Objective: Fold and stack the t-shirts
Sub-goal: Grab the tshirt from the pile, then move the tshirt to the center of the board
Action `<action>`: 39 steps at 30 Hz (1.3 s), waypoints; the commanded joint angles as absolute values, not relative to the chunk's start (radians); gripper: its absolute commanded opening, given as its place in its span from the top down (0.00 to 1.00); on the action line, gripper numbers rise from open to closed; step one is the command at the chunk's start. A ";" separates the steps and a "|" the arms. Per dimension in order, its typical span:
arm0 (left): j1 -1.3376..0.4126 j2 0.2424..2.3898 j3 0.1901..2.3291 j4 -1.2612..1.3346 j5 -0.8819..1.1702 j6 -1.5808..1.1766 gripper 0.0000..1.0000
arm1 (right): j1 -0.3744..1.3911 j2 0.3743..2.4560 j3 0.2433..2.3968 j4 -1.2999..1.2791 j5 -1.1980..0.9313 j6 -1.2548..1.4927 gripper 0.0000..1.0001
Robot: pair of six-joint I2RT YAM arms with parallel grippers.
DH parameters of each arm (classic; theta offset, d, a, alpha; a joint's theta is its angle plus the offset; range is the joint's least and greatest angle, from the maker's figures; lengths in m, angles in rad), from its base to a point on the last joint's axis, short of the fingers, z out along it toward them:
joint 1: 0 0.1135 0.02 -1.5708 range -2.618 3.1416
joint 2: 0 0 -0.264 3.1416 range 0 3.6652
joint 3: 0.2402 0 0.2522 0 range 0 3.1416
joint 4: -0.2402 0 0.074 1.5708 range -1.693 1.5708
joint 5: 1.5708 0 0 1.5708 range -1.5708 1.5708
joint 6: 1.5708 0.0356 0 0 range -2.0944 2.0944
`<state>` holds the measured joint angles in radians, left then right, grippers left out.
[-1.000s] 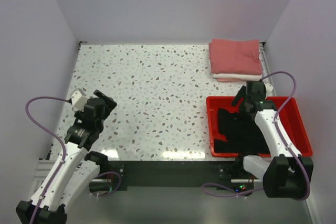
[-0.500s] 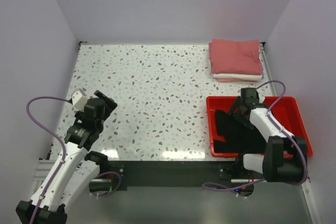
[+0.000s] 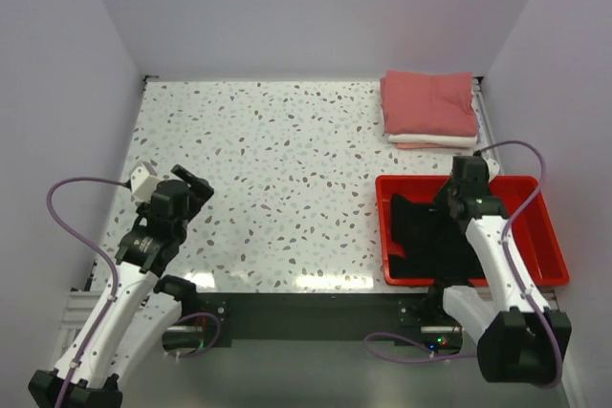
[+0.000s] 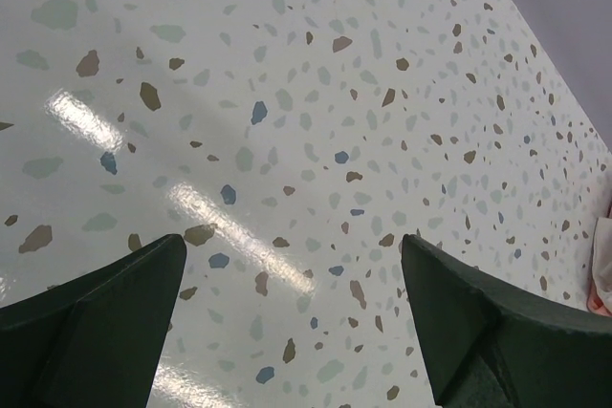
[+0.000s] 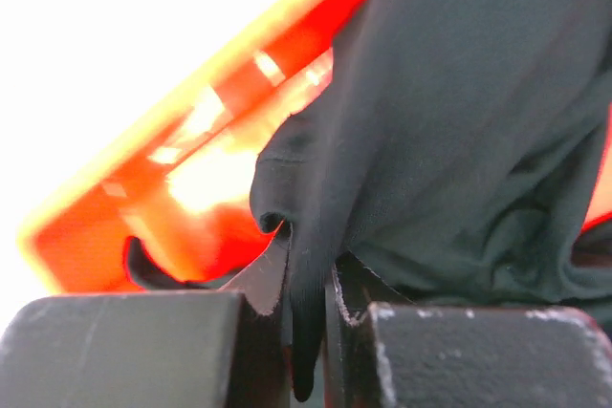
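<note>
Speckled worktop [image 3: 287, 160] runs between pale walls. At its near right corner sits a red tray [image 3: 540, 236] with the black t-shirt [image 3: 421, 236] bunched inside. The right gripper [image 5: 308, 279] has its fingers pinched tight on a fold of that cloth, likely to lift it out for folding. By the far right corner, the salmon-pink t-shirt [image 3: 428, 102] lies folded atop the white one [image 3: 426, 139], forming the stack. The left gripper [image 4: 292, 265] hovers spread wide and holding nothing above the near left edge, presumably waiting to take a second corner.

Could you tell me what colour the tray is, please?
Red; the tray shows best in the top external view.
</note>
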<state>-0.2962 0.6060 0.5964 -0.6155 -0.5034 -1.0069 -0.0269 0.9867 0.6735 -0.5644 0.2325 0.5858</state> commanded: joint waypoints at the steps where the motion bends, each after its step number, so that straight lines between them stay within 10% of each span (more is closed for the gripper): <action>1: -0.291 0.612 0.615 -0.594 -0.492 -0.985 0.00 | -0.026 0.875 0.823 -0.620 0.278 0.551 1.00; 22: -0.291 0.650 0.614 -0.554 -0.420 -0.946 0.00 | -0.008 1.005 1.463 -0.479 -0.136 0.489 1.00; 39: -0.291 0.739 0.618 -0.508 -0.333 -0.905 0.00 | 0.650 1.653 2.345 -0.377 -0.123 0.301 1.00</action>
<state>-0.2962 0.7307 0.5964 -0.5552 -0.3546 -0.9375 0.5560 1.5997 2.1735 -0.4915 -0.0742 0.3843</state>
